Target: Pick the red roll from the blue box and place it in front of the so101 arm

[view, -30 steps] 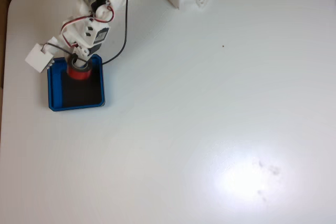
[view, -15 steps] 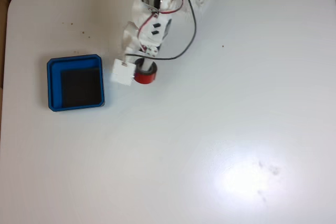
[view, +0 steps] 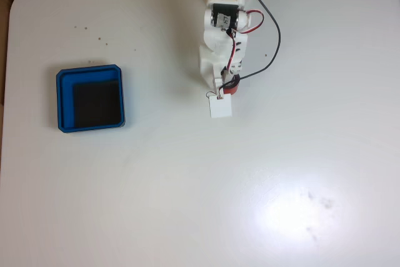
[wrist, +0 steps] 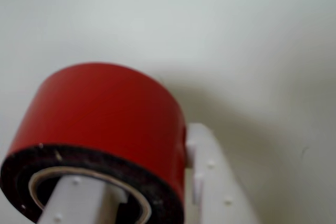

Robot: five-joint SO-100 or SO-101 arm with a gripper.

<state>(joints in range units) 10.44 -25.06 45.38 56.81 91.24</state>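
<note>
Fixed view: the arm (view: 223,26) reaches straight down the picture from its base at the top edge, and the roll (view: 231,87) shows as a red sliver at its tip, partly hidden under the wrist parts and a white block. The box (view: 90,99) lies well apart to the left, its dark floor bare; the roll is out of it and in the gripper (view: 226,85).

Wrist view: the gripper (wrist: 134,195) pinches the roll's (wrist: 110,114) wall, with one finger (wrist: 79,205) inside the hollow core and the other finger (wrist: 210,182) pressed against the red outer side. The roll's axis runs along the fingers, dark face toward the camera. White table (wrist: 252,40) lies behind the roll; whether the roll touches it cannot be told, though a soft shadow beside it suggests it is near.

Governing relation: the roll already sits directly out from the base, so the remaining move is judged to be a straight lowering and release, not a further swing.
</note>
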